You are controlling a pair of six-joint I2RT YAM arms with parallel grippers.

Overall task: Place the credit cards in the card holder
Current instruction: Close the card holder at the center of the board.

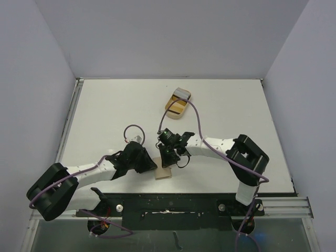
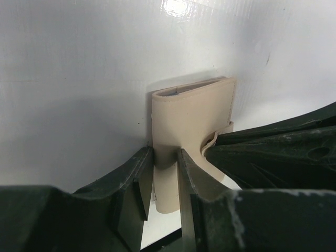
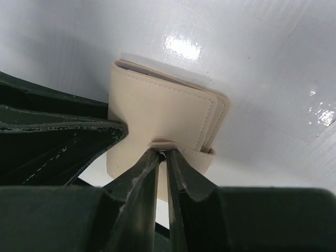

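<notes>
Near the front edge of the table (image 1: 105,115), between the two arm tips: the card holder (image 1: 164,173). It is tan and leather-like, folded shut, with stitched edges. Both wrist views show it held off the flat, with the white surface behind it. Cannot tell whether any corner touches the table.

- A thin greyish edge shows along the holder's open top rim in the left wrist view. Cannot tell whether this is card or lining.
- The strap tab (image 3: 199,152) wraps round the holder's side. Its end sits between the right fingers, with a small glint of metal at the pinch.
- Left gripper (image 2: 165,157): jaws narrow, clamped on the lower part of the holder, one finger on each face.
- Right gripper (image 3: 163,155): jaws nearly closed, pinching the strap tab end. Its dark body fills the right of the left wrist view, just beside the holder.
- From above, the two grippers meet over the holder, left arm coming in from the left and right arm from the right.

Farther back, well apart from the holder: the tan rounded tray (image 1: 173,113). The credit cards (image 1: 178,104) lie in it, showing gold/orange and grey-white. Too small to count them.

A purple cable (image 1: 195,118) from the right arm loops across the tray's right side.
</notes>
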